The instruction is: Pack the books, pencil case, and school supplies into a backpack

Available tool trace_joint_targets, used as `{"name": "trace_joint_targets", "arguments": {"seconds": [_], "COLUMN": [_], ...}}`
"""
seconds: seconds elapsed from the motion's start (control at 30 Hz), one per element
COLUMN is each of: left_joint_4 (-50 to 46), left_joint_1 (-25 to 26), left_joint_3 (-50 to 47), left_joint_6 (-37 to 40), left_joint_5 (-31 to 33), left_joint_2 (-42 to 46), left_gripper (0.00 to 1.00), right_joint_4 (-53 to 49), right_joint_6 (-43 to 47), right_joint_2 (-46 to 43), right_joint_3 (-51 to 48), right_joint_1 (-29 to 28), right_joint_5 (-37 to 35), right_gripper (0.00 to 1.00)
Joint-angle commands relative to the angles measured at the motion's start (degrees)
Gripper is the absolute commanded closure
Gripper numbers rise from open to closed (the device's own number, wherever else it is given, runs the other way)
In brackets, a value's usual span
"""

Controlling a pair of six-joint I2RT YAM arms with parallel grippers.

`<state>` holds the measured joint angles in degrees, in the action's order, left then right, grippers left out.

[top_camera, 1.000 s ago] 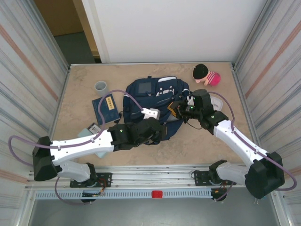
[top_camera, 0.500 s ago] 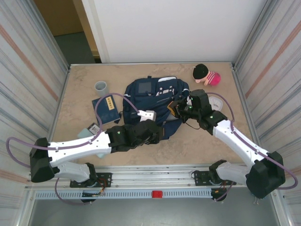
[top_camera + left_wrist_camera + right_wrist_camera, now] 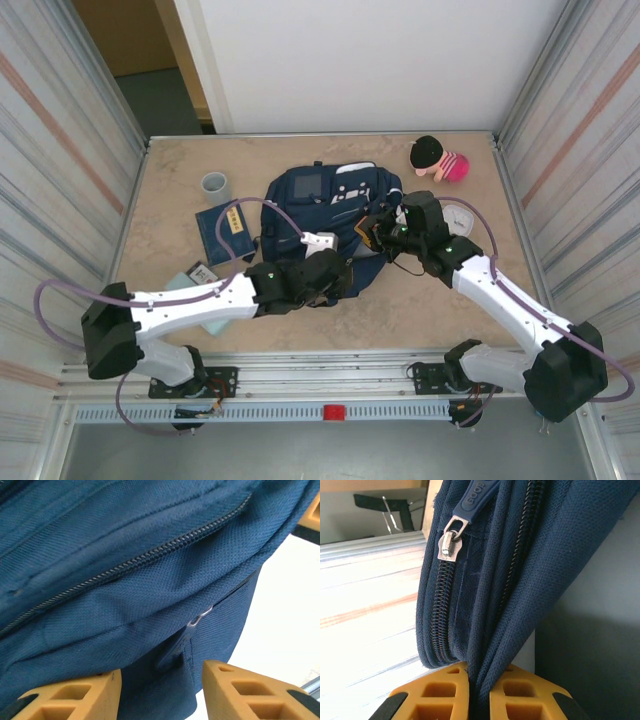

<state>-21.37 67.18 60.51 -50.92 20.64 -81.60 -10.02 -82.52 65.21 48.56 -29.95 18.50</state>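
The navy backpack [image 3: 322, 200] lies flat in the middle of the table. My right gripper [image 3: 376, 230] is at its right side, shut [image 3: 480, 680] on a fold of backpack fabric [image 3: 520, 580] next to a zipper slider [image 3: 449, 542]. My left gripper [image 3: 335, 277] is at the backpack's near edge, open [image 3: 162, 680], its fingers standing either side of a bulge of fabric with a zipper pull [image 3: 192, 630]. The dark navy book [image 3: 225, 228] lies left of the backpack. The pale teal pencil case [image 3: 181, 284] is partly hidden under my left arm.
A grey cup [image 3: 215, 185] stands behind the book. A pink and black plush toy [image 3: 440, 160] sits at the back right, and a white round item [image 3: 468, 215] lies behind my right arm. Metal walls close in both sides of the table.
My left arm has swung a little to the right while its gripper stayed at the backpack's near edge. The right gripper keeps its hold in the same place.
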Motion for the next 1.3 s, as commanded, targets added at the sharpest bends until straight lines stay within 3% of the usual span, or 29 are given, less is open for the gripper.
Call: {"name": "trace_joint_targets", "arguments": {"seconds": [0.0,0.37,0.63,0.7,0.87,0.97,1.27], "left_joint_4": [-2.1,-10.0,-11.5,-10.2,-7.5,-5.3,-8.9], "left_joint_1": [-0.5,-0.4,-0.5,-1.0,-6.4,-8.5,-11.7], "left_joint_3": [4.5,10.5,12.8,12.8,10.2,7.5,4.4], "left_joint_6": [-0.7,-1.9,0.0,2.6,7.1,10.8,18.4], "left_joint_5": [2.2,6.5,8.0,5.0,-11.6,-17.4,-24.0], "left_joint_2": [-1.9,-7.3,-9.1,-8.4,-4.3,-1.5,1.1], "left_gripper": [0.55,0.69,0.94,1.0,1.0,1.0,1.0], "right_joint_4": [3.3,1.4,-1.0,-1.4,-3.4,-4.0,-8.0], "right_joint_6": [-0.8,-0.3,1.5,3.1,11.8,14.9,25.7], "right_joint_2": [-2.5,-3.1,-3.2,-3.3,-2.4,-1.2,2.3], "right_joint_3": [3.7,5.0,5.0,4.4,4.1,4.3,9.6], "right_joint_1": [-1.0,-3.1,-3.8,-3.6,-1.9,0.1,9.2], "right_joint_5": [-1.0,-1.9,-1.7,-1.2,3.7,8.3,19.2], "right_gripper": [0.87,0.88,0.88,0.88,0.89,0.89,0.92]}}
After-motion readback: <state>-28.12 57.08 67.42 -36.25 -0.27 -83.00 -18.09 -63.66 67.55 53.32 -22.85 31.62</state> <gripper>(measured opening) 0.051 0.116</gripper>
